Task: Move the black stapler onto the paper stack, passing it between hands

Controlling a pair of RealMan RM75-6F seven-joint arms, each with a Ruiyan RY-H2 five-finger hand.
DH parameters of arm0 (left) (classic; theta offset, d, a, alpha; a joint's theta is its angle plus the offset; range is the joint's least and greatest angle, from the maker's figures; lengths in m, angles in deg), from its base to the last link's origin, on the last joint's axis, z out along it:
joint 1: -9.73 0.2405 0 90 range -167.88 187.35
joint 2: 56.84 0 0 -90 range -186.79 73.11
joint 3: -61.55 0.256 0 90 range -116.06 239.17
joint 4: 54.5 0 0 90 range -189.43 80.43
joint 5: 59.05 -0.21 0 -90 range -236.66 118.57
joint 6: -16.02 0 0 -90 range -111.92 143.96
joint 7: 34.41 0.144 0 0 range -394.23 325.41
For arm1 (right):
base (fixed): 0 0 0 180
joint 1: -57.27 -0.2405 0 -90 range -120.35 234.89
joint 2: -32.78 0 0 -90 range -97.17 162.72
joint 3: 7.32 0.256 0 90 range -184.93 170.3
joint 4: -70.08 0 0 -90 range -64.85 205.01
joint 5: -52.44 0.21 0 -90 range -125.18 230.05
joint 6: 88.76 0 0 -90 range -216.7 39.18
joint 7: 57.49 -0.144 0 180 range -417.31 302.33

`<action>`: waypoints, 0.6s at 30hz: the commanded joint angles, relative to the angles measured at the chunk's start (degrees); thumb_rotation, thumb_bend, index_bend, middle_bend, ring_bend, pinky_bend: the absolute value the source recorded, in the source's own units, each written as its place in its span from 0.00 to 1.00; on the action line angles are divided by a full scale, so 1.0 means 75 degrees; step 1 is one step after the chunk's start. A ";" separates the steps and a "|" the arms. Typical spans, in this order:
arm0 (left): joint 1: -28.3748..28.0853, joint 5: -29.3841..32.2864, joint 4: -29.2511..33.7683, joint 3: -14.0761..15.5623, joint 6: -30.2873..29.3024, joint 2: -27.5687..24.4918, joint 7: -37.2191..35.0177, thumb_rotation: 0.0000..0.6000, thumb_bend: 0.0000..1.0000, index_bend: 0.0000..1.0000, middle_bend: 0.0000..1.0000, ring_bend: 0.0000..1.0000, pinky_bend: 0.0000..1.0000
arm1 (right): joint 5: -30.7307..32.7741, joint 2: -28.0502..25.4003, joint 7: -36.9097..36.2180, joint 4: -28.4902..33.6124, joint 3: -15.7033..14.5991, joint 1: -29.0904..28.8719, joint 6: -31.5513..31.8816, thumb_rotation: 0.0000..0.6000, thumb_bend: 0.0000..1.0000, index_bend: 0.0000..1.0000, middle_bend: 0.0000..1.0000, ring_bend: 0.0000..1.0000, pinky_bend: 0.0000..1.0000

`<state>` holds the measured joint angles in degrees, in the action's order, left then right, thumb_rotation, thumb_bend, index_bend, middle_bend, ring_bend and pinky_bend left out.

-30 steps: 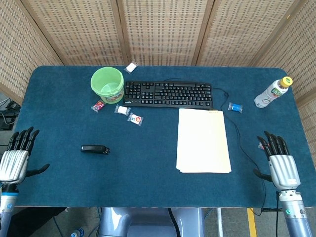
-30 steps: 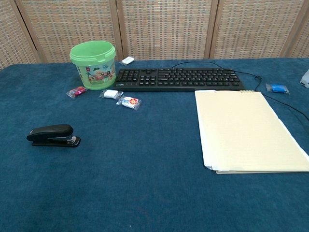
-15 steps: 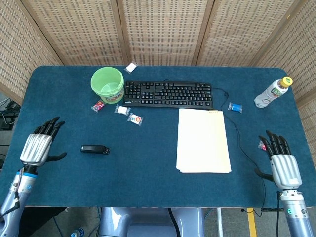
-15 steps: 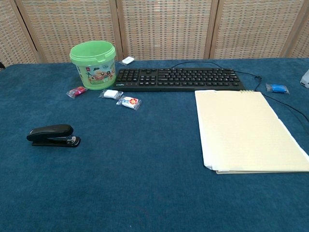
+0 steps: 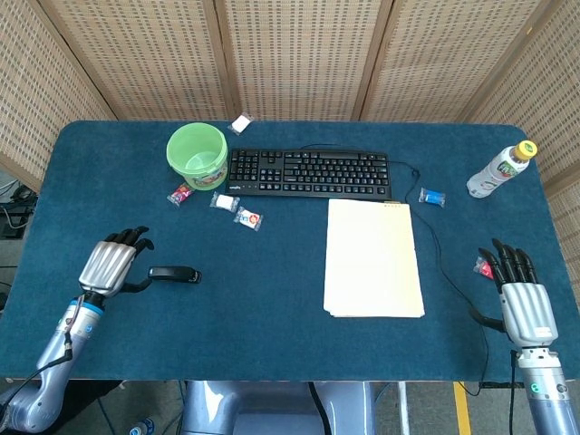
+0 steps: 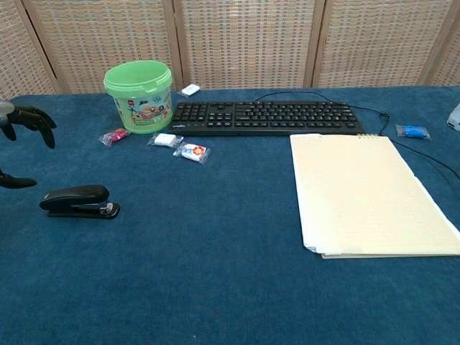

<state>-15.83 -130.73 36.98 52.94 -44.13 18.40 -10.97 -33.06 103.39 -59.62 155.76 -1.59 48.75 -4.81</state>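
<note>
The left robot hand (image 5: 111, 264) has swung in from the near-left edge of the desk (image 5: 272, 335) and now sits just left of the stapler (image 5: 174, 274), fingers spread and curled forward, thumb reaching toward the stapler's left end. It holds nothing; from the chest view its fingertips (image 6: 32, 121) hang above and left of the stapler (image 6: 79, 201), with a gap still showing, so no contact that I can confirm. A second ago this hand hung raised above the desk edge, well apart from the stapler; half a second ago it was halfway in.

The stapler has not shifted: it lies on its base on the left side of the desk, well apart from the paper (image 5: 372, 258) at centre-right. The right robot hand (image 5: 519, 299) stays at the near-right edge, released, fingers straight, nearly unmoved.

By my reading, the first pickup is about to begin; the grasp, handover and placing all remain.
</note>
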 commanded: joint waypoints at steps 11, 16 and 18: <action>-0.0686 0.1276 -0.0279 0.0105 0.0457 0.0878 0.1330 1.00 0.29 0.36 0.19 0.21 0.29 | 0.0071 -0.0063 -0.0241 -0.0021 0.0045 0.0002 -0.0037 1.00 0.11 0.13 0.00 0.00 0.00; -0.0803 0.1548 -0.0314 0.0150 0.0490 0.1015 0.1498 1.00 0.29 0.36 0.19 0.21 0.29 | 0.0122 -0.0072 -0.0318 -0.0037 0.0067 0.0002 -0.0063 1.00 0.11 0.13 0.00 0.00 0.00; -0.0876 0.1689 -0.0371 0.0186 0.0517 0.1107 0.1612 1.00 0.29 0.36 0.19 0.21 0.29 | 0.0159 -0.0080 -0.0376 -0.0050 0.0080 -0.0002 -0.0094 1.00 0.11 0.13 0.00 0.00 0.00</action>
<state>-22.07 -118.53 34.47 54.15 -40.40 26.32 0.69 -31.95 102.82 -62.34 155.43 -1.04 48.74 -5.43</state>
